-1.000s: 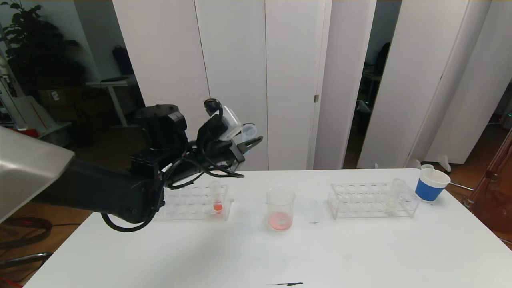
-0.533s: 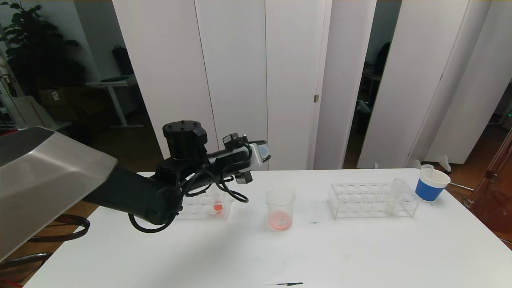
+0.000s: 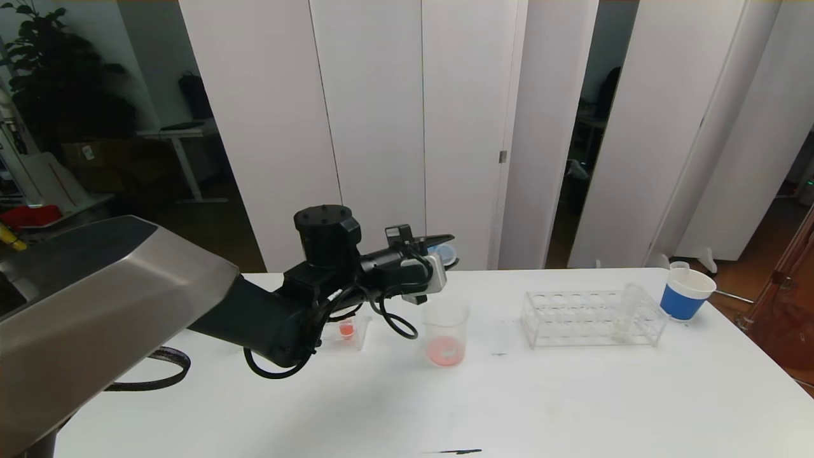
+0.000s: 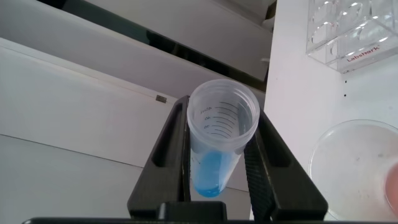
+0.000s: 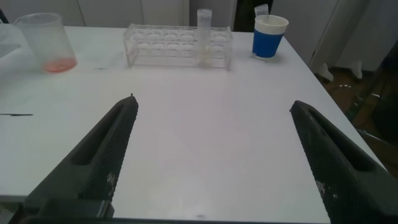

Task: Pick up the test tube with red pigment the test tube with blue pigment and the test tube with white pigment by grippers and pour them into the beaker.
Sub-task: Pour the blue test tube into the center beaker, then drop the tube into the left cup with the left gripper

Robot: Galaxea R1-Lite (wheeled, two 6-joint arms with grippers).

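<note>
The bench (image 3: 572, 394) carries two clear racks (image 3: 591, 318), a blue paper cup (image 3: 683, 292) by its far right corner, and mid-bench the beaker (image 3: 445, 334), already tinted red at its bottom. Over the last second the left pincer (image 3: 442, 248) has swung in from the left rack to hover above the beaker's far rim, clamped on the test tube with blue pigment (image 4: 217, 146), now tipped nearly level, so pouring looks imminent. The right pincer (image 5: 211, 149) waits wide apart at the near edge. The test tube with white pigment (image 5: 204, 36) stands in the right rack
</note>
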